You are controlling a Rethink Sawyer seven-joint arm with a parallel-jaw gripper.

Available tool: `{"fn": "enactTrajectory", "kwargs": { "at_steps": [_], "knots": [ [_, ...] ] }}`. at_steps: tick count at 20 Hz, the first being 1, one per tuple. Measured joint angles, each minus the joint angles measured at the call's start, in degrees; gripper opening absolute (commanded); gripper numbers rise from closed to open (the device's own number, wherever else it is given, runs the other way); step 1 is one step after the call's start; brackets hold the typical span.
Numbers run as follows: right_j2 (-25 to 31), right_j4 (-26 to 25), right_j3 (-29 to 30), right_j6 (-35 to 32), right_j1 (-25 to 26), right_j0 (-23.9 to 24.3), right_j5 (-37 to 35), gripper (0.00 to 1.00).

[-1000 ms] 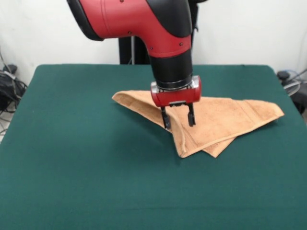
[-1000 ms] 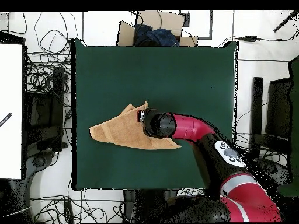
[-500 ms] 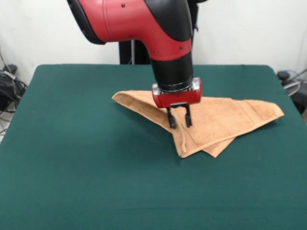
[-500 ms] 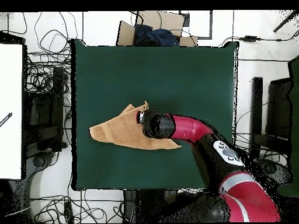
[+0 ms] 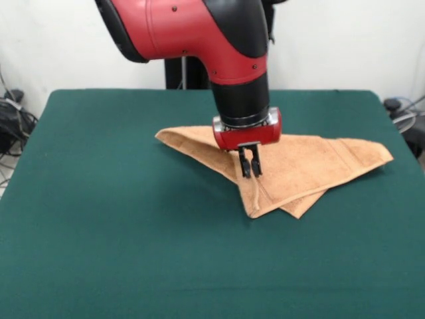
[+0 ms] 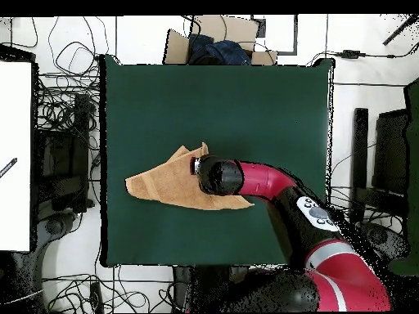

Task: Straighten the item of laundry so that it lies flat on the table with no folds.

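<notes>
Fingers (image 5: 250, 167) closed since a second ago, now pinching folded towel (image 5: 312, 166) ridge; towel unmoved on table (image 5: 99, 199).

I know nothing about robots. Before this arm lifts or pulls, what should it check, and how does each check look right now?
1. Gripper shut on cloth: ok. Its fingers stand close together, pinching a ridge of the towel.
2. Towel flat: not ok. It lies folded into a rough triangle, with a second layer poking out beneath the near corner.
3. Grip spot: cannot tell how many layers are pinched.
4. Room to spread: ok. Bare green table surrounds the towel on every side.
5. Towel fully on the table: ok. No edge hangs over in the overhead view.
</notes>
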State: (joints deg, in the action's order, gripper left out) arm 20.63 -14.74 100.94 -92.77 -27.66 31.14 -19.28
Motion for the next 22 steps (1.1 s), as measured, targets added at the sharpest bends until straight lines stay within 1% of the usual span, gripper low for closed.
{"fn": "enactTrajectory", "kwargs": {
  "at_steps": [5, 13, 22],
  "knots": [
    [0.0, -0.5, 0.0, 0.0, -0.5, -0.3, 0.0, 0.0],
    [0.2, -0.5, 0.8, 0.0, -3.3, 0.5, 0.0, 0.0],
    [0.8, -0.5, 1.0, 0.0, -3.5, 2.0, 0.0, 0.0]
  ]
}}
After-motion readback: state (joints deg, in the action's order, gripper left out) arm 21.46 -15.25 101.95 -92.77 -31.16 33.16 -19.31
